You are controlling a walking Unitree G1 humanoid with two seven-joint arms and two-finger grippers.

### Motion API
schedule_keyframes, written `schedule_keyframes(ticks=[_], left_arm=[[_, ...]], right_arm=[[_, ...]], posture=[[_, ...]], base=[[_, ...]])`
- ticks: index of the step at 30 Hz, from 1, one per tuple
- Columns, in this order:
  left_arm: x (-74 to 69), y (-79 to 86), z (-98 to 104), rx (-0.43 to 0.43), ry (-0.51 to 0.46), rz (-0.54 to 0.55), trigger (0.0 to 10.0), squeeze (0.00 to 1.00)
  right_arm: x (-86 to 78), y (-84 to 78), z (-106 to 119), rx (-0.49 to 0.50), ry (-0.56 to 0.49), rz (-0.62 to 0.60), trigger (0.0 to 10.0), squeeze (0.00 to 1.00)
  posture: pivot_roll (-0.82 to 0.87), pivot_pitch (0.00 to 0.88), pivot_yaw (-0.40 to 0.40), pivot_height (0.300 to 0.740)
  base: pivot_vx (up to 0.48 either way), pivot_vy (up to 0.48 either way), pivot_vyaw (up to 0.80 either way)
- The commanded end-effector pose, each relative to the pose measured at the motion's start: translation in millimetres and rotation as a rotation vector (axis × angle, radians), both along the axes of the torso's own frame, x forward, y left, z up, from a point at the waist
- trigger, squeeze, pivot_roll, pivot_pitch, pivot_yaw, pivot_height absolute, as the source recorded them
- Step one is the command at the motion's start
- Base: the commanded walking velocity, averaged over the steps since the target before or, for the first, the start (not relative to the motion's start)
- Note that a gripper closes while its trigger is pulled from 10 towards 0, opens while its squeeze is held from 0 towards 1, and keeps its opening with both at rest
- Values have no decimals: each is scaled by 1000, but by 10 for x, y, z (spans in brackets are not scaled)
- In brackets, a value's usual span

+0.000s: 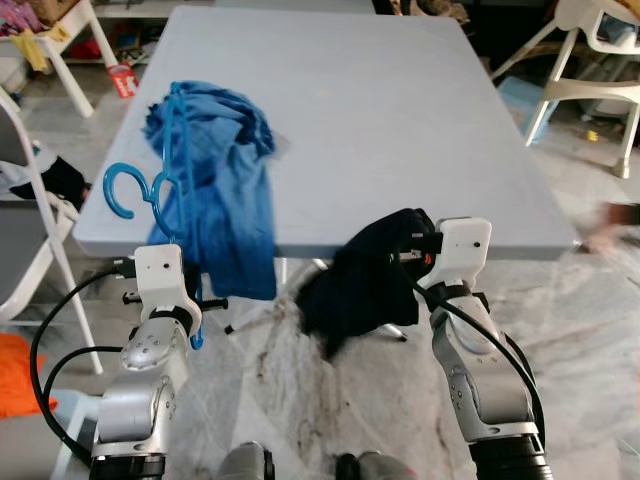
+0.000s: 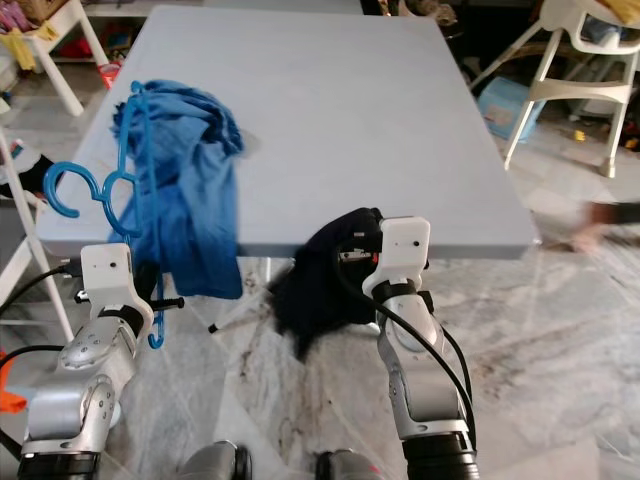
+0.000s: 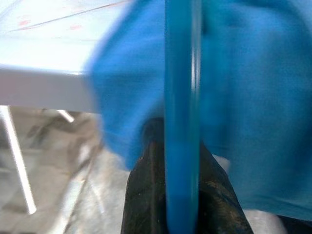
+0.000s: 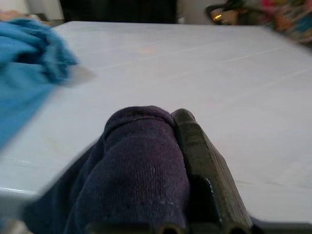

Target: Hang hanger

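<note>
Up front, a grey table (image 1: 400, 120) fills the view. Blue hanger (image 1: 150, 190) lies over its near-left edge, hooks jutting past the side, tangled with a blue garment (image 1: 235, 200) that drapes off the front edge. Left gripper (image 1: 185, 300), above that edge, has its black fingers (image 3: 146, 195) closed on the hanger's lower bar. Right gripper (image 1: 405, 250), at the table's front edge, is clamped on a dark navy cloth (image 1: 360, 285) that hangs beneath it. White chairs (image 1: 595, 70) stand on the marble floor (image 1: 300, 400).
</note>
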State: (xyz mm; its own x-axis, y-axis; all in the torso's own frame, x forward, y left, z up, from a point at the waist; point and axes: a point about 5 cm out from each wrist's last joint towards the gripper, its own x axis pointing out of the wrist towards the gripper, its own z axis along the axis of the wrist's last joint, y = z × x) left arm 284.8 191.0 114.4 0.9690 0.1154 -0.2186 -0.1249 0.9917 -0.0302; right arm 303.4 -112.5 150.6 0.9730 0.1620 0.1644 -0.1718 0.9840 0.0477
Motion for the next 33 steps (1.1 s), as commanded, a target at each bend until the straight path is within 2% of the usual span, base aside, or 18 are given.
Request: schedule_keyframes(ticks=[1,9,18,25,28,32,33], left_arm=[[-26,-12,-15,2,4,-1,10000,0],[-53,-32,-7,44,-13,-13,10000,0],[-109,-8,-38,39,-2,14,10000,0],[-146,-13,-9,110,-21,0,10000,0],[-174,-22,-2,133,-28,-14,10000,0],[-198,-23,-6,132,-29,-13,10000,0],[-208,-21,-4,133,-30,-9,10000,0]], right_arm=[[-20,0,67,-4,-34,8,10000,0],[-15,6,71,-20,-33,25,10000,0],[19,1,91,-33,-37,43,10000,0],[30,27,65,-26,0,65,10000,0],[64,9,77,-18,17,46,10000,0],[134,15,162,-77,-8,77,10000,0],[194,25,232,-90,-22,106,10000,0]], posture=[[-29,199,-19,740],[-26,204,-29,740],[-11,211,-42,740],[-4,215,-44,740],[6,221,-43,740],[15,224,-46,740],[18,227,-50,740]], base=[[0,0,0],[0,0,0],[0,0,0],[0,0,0],[0,0,0],[0,0,0],[0,0,0]])
